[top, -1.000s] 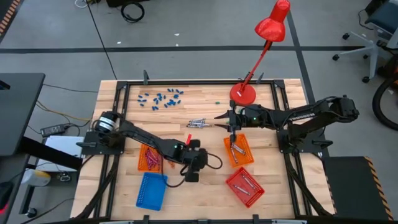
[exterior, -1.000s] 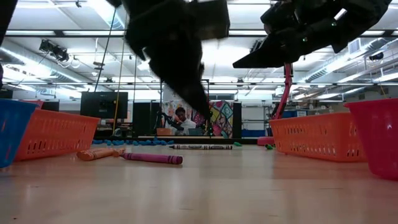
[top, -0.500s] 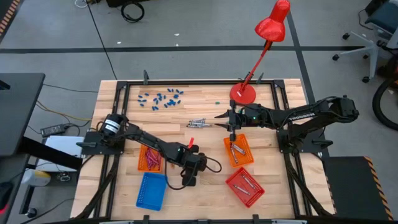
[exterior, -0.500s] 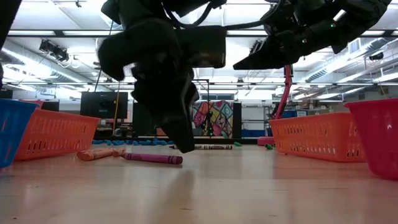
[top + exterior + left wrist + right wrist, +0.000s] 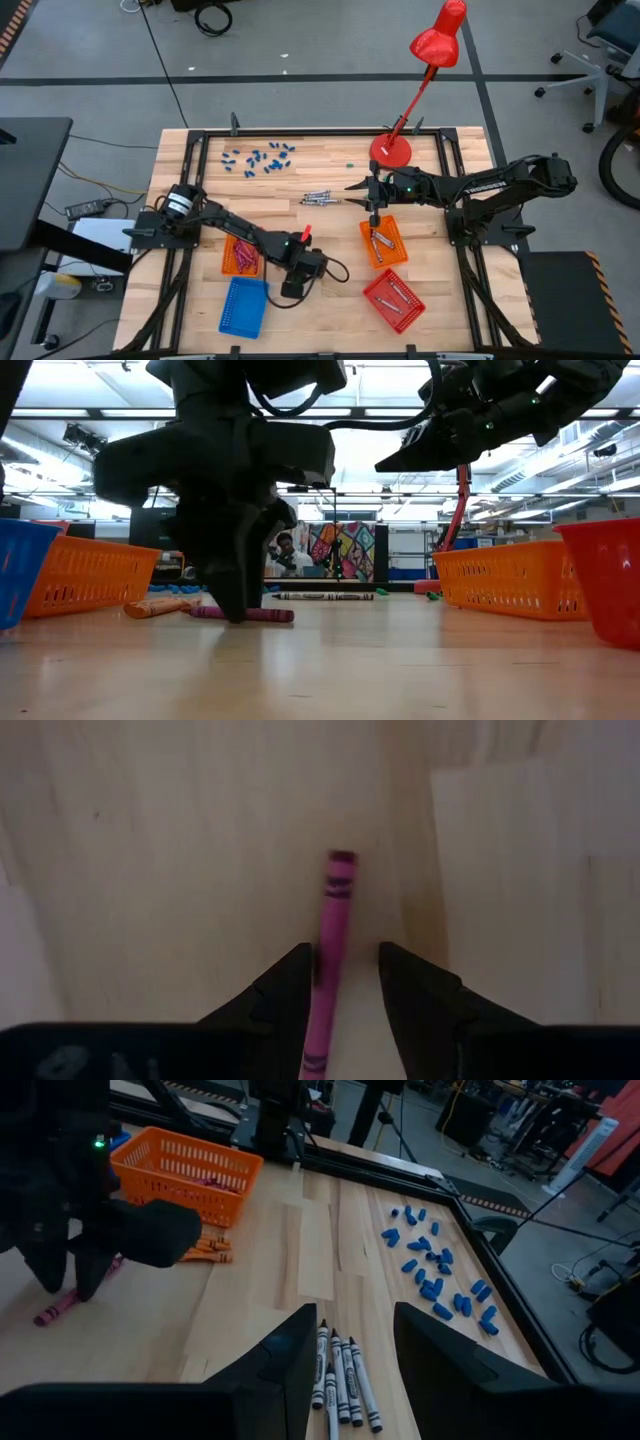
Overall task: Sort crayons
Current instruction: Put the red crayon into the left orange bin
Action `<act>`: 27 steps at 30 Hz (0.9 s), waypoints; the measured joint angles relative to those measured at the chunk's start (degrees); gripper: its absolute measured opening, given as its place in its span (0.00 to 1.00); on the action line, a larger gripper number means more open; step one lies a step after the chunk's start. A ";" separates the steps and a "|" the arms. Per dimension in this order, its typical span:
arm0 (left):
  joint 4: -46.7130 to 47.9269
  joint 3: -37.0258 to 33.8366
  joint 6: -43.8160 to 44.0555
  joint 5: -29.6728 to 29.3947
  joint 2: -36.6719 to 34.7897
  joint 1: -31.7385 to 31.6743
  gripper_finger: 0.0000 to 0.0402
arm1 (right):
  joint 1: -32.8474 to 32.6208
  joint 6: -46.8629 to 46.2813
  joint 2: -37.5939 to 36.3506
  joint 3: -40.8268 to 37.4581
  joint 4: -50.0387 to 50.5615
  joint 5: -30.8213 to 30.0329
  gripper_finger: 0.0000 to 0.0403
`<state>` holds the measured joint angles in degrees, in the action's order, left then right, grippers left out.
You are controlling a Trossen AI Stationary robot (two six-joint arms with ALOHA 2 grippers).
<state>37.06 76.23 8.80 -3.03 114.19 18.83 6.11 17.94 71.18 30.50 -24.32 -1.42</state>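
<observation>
Straddling a magenta crayon (image 5: 335, 945) (long axis running between the tips), the left gripper (image 5: 345, 980) has dropped to the desk (image 5: 330, 300), jaws open; right gripper (image 5: 350, 1350) hovers, open, above grey crayons (image 5: 340, 1380).

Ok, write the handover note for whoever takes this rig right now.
Left end effector: open, down at the table, fingers either side of a magenta crayon, not yet gripped.
Right end effector: open, empty, hanging above the grey crayons on the table.
Done: some crayons in the left orange basket, right orange basket and red basket.
Left: the magenta crayon, orange crayons beside it, and the grey cluster.
</observation>
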 joint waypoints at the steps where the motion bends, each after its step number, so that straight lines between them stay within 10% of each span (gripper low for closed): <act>1: 0.47 0.02 -0.90 -0.04 -0.02 0.04 0.32 | 0.00 -0.01 0.00 0.00 0.00 -0.01 0.35; 14: 3.05 0.11 -2.12 -0.03 -0.13 0.04 0.08 | 0.00 0.01 0.00 0.00 0.04 0.01 0.35; 27: 7.77 1.30 -2.67 -2.33 -0.05 -0.01 0.07 | 0.02 0.17 0.00 0.00 0.09 0.01 0.35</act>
<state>44.83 77.53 6.13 -5.36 114.14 18.82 6.13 18.11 71.18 30.50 -24.23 -1.41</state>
